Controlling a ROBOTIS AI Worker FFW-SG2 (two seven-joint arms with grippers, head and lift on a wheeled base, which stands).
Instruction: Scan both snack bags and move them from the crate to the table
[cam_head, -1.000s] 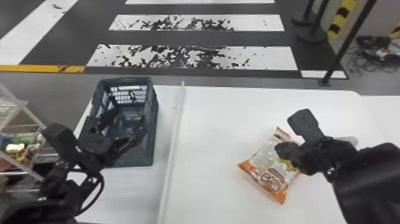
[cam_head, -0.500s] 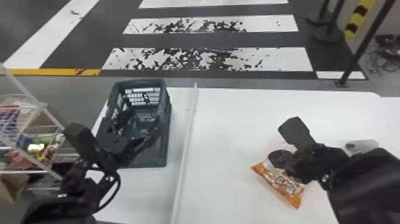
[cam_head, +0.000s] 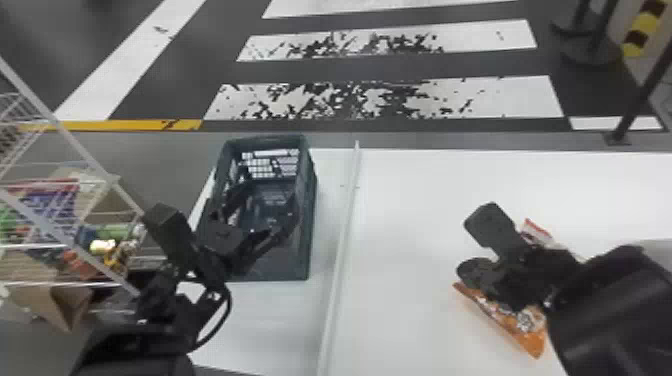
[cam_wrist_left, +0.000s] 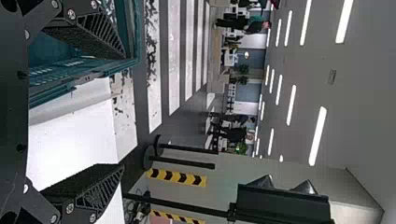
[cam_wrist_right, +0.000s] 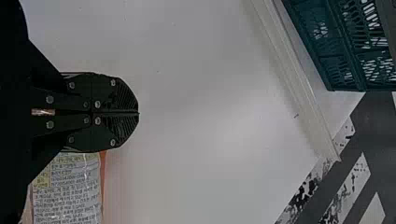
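Over the dark green crate (cam_head: 287, 257), my left gripper (cam_head: 269, 205) has its fingers spread apart, with the crate's floor showing between them. In the left wrist view the left gripper (cam_wrist_left: 122, 111) stands open beside the crate's rim (cam_wrist_left: 84, 74). My right gripper (cam_head: 467, 272) is above the table, over an orange snack bag (cam_head: 530, 325) that it partly covers. The right gripper (cam_wrist_right: 138, 113) is shut with its tips together, and the bag (cam_wrist_right: 67, 191) is tipped up behind it, its printed side showing.
A pale raised strip (cam_head: 340, 250) crosses the white table (cam_head: 415, 200) between crate and bag. Left of the table stands a wire rack (cam_head: 95, 165) with packaged goods. Posts (cam_head: 620, 100) stand on the floor beyond the right end.
The head view has swung left, so crate and bag show farther right. Against the bag, my right gripper has shifted left and now covers more of it. My left gripper holds its place at the crate.
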